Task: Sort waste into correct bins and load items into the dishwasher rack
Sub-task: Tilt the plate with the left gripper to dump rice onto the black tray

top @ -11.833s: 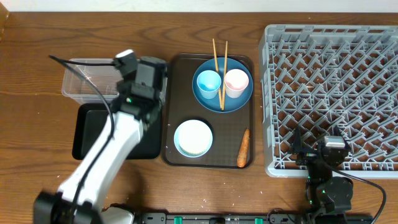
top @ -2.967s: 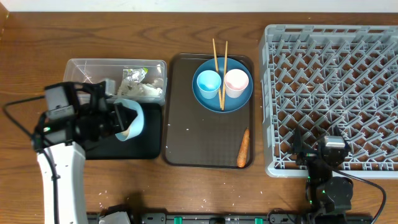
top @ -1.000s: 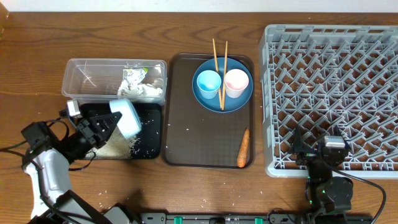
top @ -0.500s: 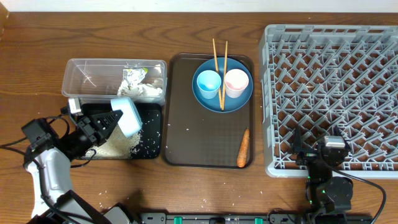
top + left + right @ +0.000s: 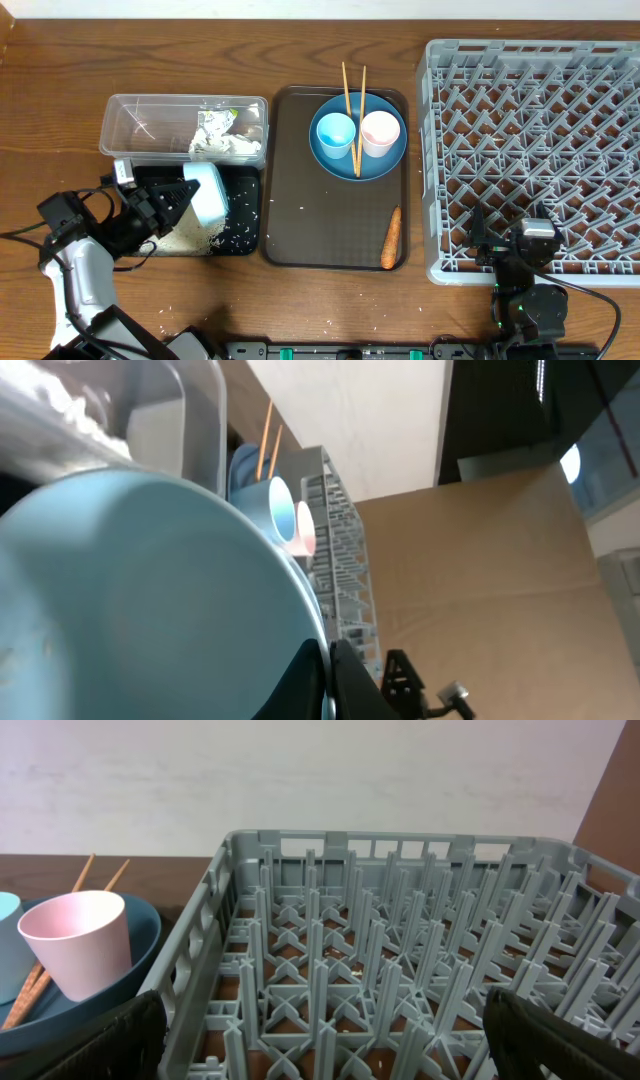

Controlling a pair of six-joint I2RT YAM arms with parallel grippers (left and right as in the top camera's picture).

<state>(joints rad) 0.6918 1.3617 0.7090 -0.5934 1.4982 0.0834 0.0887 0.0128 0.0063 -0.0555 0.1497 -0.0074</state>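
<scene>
Left gripper is clamped down tight on the rim of the white-blue bowl. The bowl sits at the fingertips on the side away from the arm, held up over the black tray.

Bowl is tipped on its edge, not flat. The left wrist view is filled with its pale blue inside, so the mouth faces back at the gripper and the base points toward the brown serving tray. Its rim runs roughly front-to-back across the table.

Loose white rice grains are heaped in the black tray under the bowl and toward its near left part. A few strays lie on the table by the arm.

The clear tub sits just behind the black tray, with the crumpled tissue and the printed wrapper at its right end.

On the serving tray:
- blue plate at the far end
- light blue cup and pink cup upright on the plate, side by side
- chopsticks lie between the cups, long axis front-to-back, far ends poking past the tray's edge
- carrot in the near right corner, long axis near front-to-back, slightly slanted

Right gripper is spread wide and holds nothing — parked at the near edge of the grey dishwasher rack, well apart from the bowl.
</scene>
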